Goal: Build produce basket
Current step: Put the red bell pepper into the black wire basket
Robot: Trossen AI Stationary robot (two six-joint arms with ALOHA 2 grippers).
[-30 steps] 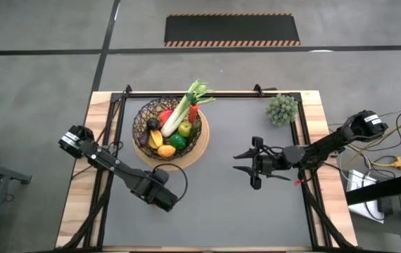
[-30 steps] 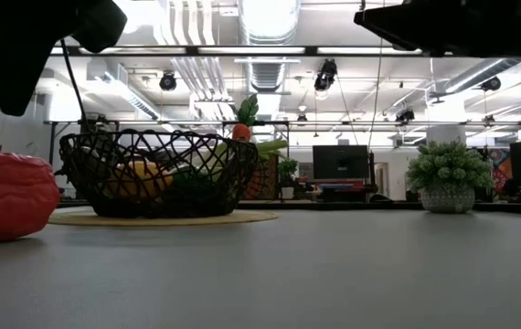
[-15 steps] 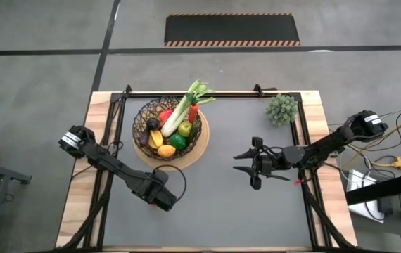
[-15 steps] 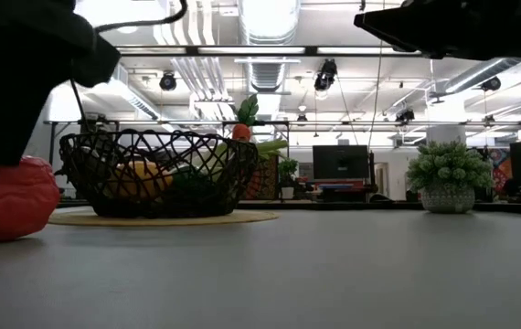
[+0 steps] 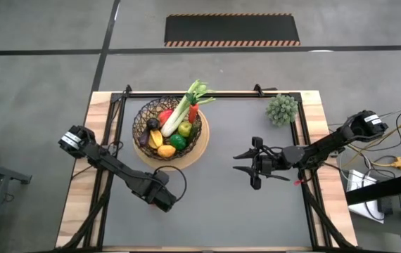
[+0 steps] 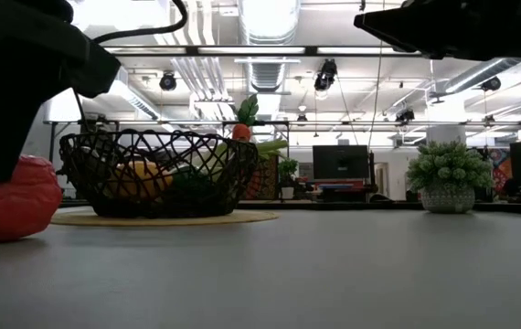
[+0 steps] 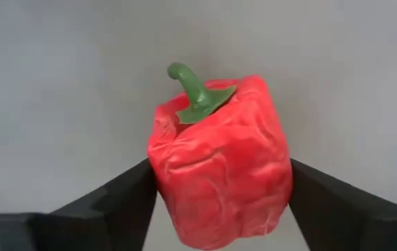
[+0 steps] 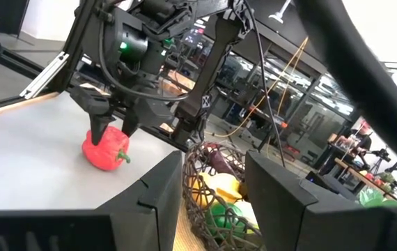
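Observation:
A red pepper (image 7: 219, 174) with a green stem lies on its side on the grey table near the front left; it also shows in the low view (image 6: 9, 201) and the right wrist view (image 8: 104, 150). My left gripper (image 5: 160, 199) is down over it, open, one finger on each side, and hides it in the high view. The dark wire basket (image 5: 169, 126) stands on its tan base disc (image 5: 198, 150) at the far left, holding a leek (image 5: 185, 107), a carrot, a lemon, a green apple and other produce. My right gripper (image 5: 246, 163) is open and empty above the table's right middle. My left gripper comes at the pepper from above, its two fingers (image 7: 125, 199) close against the pepper's two opposite sides (image 7: 158, 174). I cannot tell whether they touch. The pepper lies on the table, stem end pointing away from the wrist.
A spiky grey-green plant (image 5: 282, 109) stands at the table's far right corner. Bare grey mat (image 5: 214, 204) lies between the two arms and along the near edge. A black frame runs around the mat.
My left gripper has gone down onto the red pepper, and its fingers now reach past the pepper's top on both sides. The pepper has stayed on the table. My right arm has kept still.

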